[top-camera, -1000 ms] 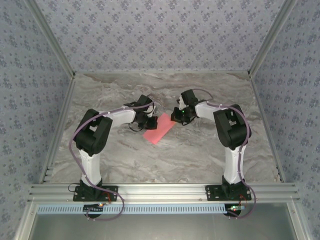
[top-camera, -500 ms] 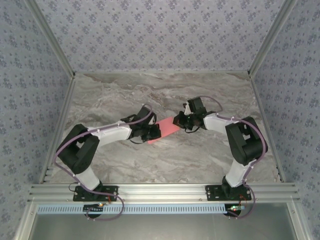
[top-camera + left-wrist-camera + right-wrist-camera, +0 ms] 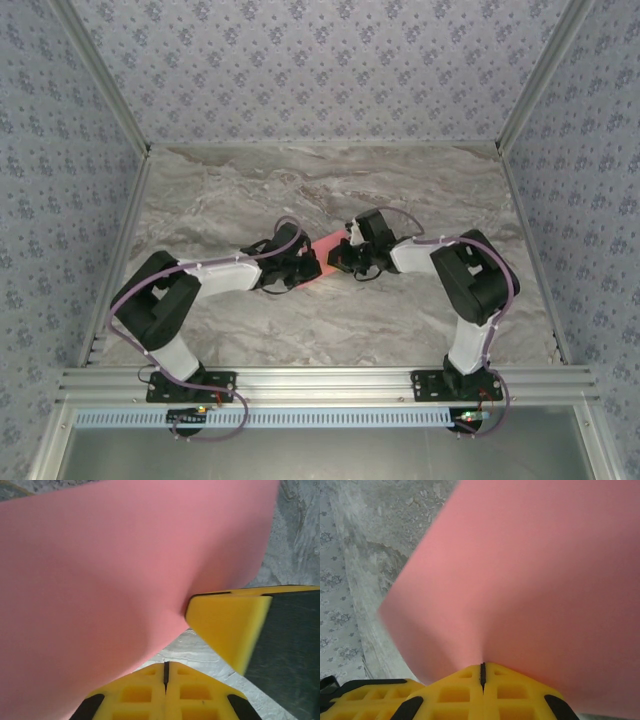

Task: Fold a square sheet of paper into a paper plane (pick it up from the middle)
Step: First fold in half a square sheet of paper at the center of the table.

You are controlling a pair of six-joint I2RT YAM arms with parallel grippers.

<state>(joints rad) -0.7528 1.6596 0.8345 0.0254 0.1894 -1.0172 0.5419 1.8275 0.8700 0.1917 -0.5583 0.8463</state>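
Sheet [image 3: 328, 243]: pink, near the middle of the table [image 3: 400, 320], between both grippers.
Right gripper [image 3: 481, 669]: pinched closed on the sheet's edge.
Left gripper [image 3: 165, 669]: pads pressed together, sheet overlapping one; hold unclear.

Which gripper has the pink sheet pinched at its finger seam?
The right gripper: the square sheet of paper puckers into its closed seam. At the left gripper, bare table shows above the seam; the sheet's edge passes beside it.

The overhead camera sits high behind the arm bases [image 3: 190, 385], looking down and forward across the whole marble table [image 3: 400, 320]. Each wrist camera peers along its own yellow fingers [image 3: 135, 695] from very close, nearly against the pink paper [image 3: 329, 242] that all three views share.
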